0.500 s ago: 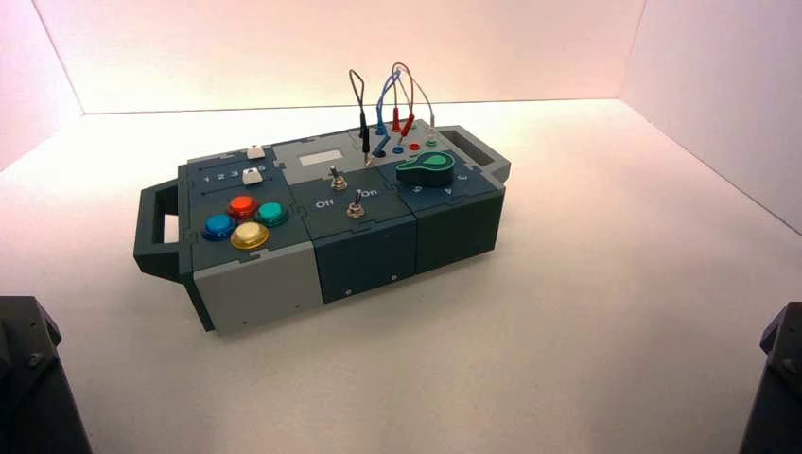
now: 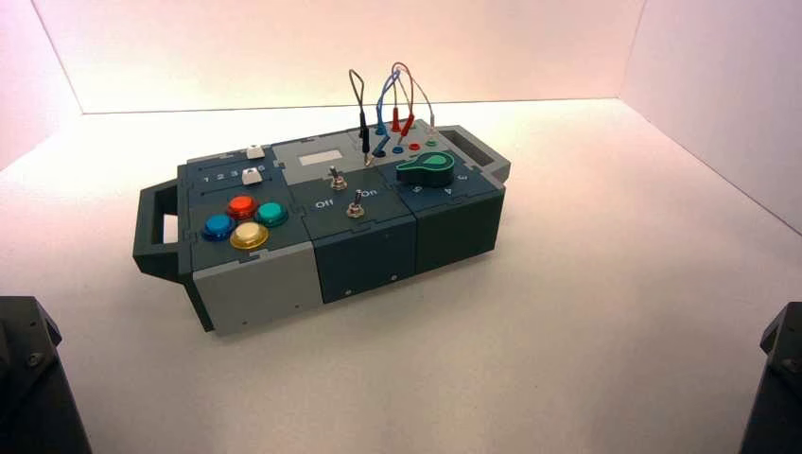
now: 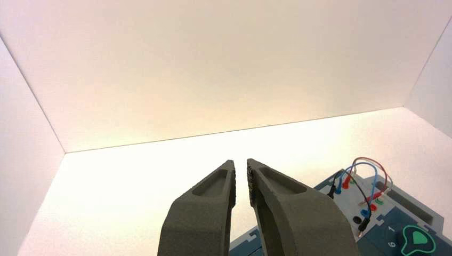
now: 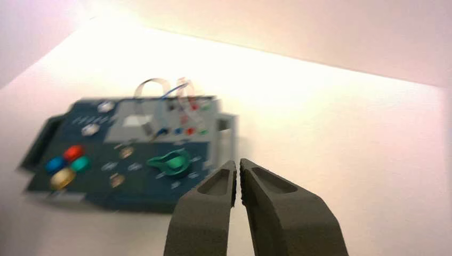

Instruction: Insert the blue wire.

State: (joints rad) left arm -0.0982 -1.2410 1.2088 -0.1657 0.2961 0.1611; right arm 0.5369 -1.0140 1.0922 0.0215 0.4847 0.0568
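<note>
The blue wire (image 2: 384,93) loops up over the socket panel at the far right corner of the box (image 2: 364,251), among a black lead (image 2: 358,90) and a red lead (image 2: 405,80). One blue plug (image 2: 380,126) stands upright at the sockets; where the wire's other end sits I cannot tell. The left wrist view shows the blue wire (image 3: 374,178) far off. My left gripper (image 3: 241,162) hangs in the air well short of the box, slightly open and holding nothing. My right gripper (image 4: 237,161) is shut and holding nothing, hovering in front of the box's right end.
The box carries a green knob (image 2: 426,167), two toggle switches (image 2: 356,206), coloured round buttons (image 2: 244,219) and handles at both ends. Both arm bases sit at the near corners, left (image 2: 28,378) and right (image 2: 780,369). White walls enclose the table on three sides.
</note>
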